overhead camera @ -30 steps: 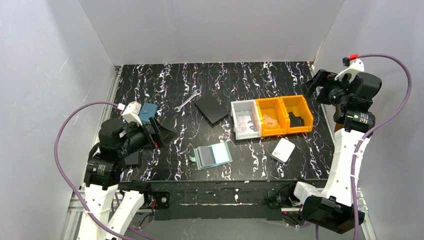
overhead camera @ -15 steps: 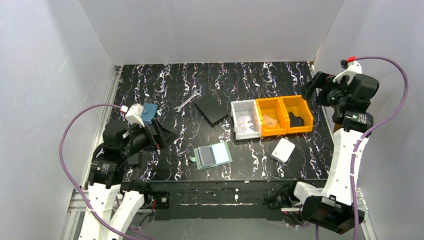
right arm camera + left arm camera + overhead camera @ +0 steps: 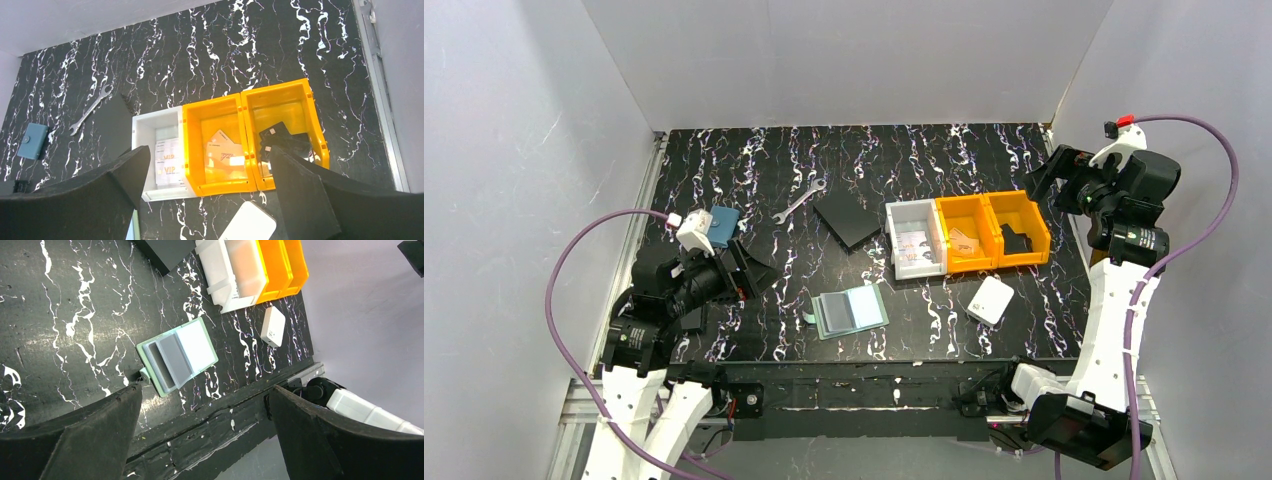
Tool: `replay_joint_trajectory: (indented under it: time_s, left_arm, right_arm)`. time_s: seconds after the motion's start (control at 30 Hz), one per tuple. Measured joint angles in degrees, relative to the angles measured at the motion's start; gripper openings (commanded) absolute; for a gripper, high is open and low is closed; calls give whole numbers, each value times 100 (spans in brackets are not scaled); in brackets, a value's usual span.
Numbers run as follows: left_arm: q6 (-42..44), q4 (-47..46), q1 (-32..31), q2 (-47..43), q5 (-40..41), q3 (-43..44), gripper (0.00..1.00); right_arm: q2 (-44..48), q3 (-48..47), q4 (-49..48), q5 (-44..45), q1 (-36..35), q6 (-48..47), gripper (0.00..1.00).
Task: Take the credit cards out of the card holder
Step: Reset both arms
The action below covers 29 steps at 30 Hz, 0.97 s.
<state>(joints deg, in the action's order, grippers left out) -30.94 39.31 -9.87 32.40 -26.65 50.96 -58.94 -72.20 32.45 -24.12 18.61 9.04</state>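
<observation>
Card holder [image 3: 851,311] lies open, flat on table [image 3: 754,170] near front edge, approx. centre. You see left end effector [image 3: 746,266] w/ jaws apart, near holder's left, gripping nothing. Right end effector [image 3: 1052,172]: jaws apart, empty, raised near orange bins [image 3: 987,232].

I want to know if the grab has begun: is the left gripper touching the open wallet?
Apart. The top view shows bare table between the left gripper and the wallet; the gripper's open fingers sit off to the wallet's left.
</observation>
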Motion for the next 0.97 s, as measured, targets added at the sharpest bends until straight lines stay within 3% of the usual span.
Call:
replay_joint_trajectory:
  time_s: [0.97]
  left_arm:
    - [-125,-131,0,-153,-199,-291,98]
  right_arm:
    - [35,85,0,35,0,0,98]
